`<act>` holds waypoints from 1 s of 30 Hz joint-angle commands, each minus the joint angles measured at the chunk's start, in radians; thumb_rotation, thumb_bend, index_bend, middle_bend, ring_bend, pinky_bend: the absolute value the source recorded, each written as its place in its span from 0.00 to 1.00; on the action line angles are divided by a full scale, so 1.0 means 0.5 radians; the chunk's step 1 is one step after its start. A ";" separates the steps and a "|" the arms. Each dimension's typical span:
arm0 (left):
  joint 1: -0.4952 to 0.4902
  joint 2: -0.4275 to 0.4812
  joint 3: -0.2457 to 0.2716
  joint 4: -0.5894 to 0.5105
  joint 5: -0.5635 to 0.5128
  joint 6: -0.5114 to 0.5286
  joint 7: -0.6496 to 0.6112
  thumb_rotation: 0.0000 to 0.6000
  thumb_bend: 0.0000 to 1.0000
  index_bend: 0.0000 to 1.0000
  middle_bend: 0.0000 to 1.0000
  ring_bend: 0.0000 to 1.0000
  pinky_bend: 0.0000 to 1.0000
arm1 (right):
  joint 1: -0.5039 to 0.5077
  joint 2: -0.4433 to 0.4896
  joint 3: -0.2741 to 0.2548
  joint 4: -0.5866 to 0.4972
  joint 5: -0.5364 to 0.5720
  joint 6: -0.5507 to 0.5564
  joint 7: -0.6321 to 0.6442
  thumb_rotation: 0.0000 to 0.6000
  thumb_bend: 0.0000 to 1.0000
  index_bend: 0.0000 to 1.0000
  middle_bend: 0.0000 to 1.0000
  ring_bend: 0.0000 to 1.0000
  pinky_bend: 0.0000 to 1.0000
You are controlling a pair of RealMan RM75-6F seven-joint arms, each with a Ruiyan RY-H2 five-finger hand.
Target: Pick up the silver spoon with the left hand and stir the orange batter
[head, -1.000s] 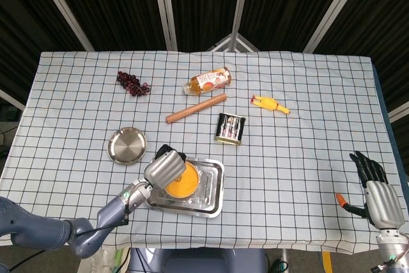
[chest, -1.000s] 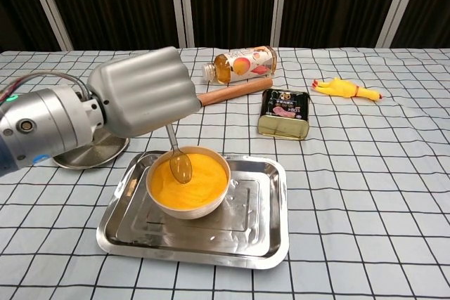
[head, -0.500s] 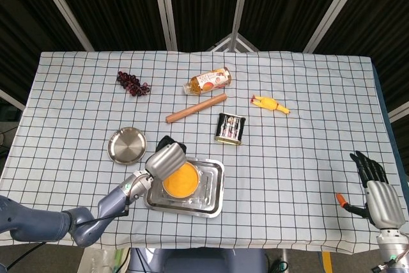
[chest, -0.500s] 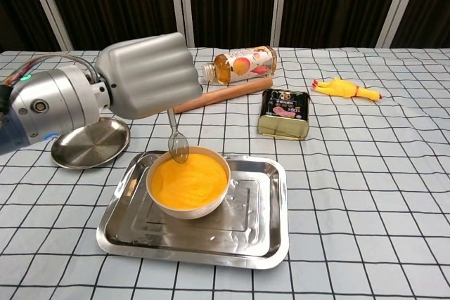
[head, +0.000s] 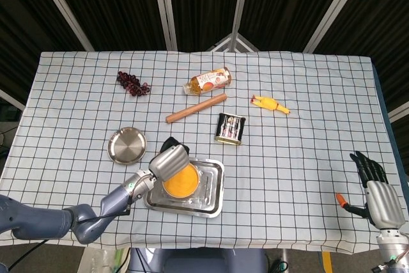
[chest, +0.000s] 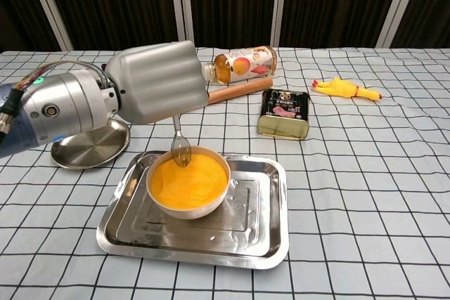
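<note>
A white bowl of orange batter (chest: 188, 182) (head: 180, 179) stands in a steel tray (chest: 264, 233) (head: 214, 193) near the table's front. My left hand (chest: 158, 82) (head: 169, 162) hovers just behind and above the bowl and grips the silver spoon (chest: 180, 147). The spoon hangs down with its bowl at the batter's far edge. The head view hides the spoon under the hand. My right hand (head: 374, 190) hovers far to the right above the table's front corner, fingers spread and holding nothing.
A round steel plate (chest: 90, 145) (head: 126, 146) lies left of the tray. Behind it are a wooden rolling pin (chest: 239, 90), a lying bottle (chest: 242, 64), a dark tin (chest: 284, 113), a yellow rubber chicken (chest: 346, 89) and grapes (head: 132, 84).
My left hand has moved back toward the bowl's far rim, carrying the spoon from the middle of the batter to its far edge. The right hand is still.
</note>
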 commanded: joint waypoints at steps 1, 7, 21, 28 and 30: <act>-0.003 -0.015 -0.002 0.010 0.011 -0.023 0.005 1.00 0.57 0.78 1.00 1.00 1.00 | 0.000 0.001 0.001 0.000 0.001 -0.001 0.003 1.00 0.34 0.00 0.00 0.00 0.00; 0.001 -0.043 -0.013 0.010 0.093 -0.037 -0.069 1.00 0.57 0.78 1.00 1.00 1.00 | 0.000 0.002 0.002 0.002 0.000 0.001 0.009 1.00 0.34 0.00 0.00 0.00 0.00; 0.053 0.007 -0.026 -0.052 0.258 0.007 -0.188 1.00 0.57 0.78 1.00 1.00 1.00 | -0.001 -0.002 0.001 0.001 0.002 0.002 -0.003 1.00 0.34 0.00 0.00 0.00 0.00; 0.088 0.122 -0.031 -0.091 0.289 0.014 -0.211 1.00 0.57 0.78 1.00 1.00 1.00 | 0.002 0.000 0.001 -0.005 0.006 -0.007 0.001 1.00 0.34 0.00 0.00 0.00 0.00; 0.097 0.146 -0.031 -0.092 0.286 0.004 -0.216 1.00 0.57 0.78 1.00 1.00 1.00 | 0.002 0.000 0.001 -0.006 0.005 -0.006 0.001 1.00 0.34 0.00 0.00 0.00 0.00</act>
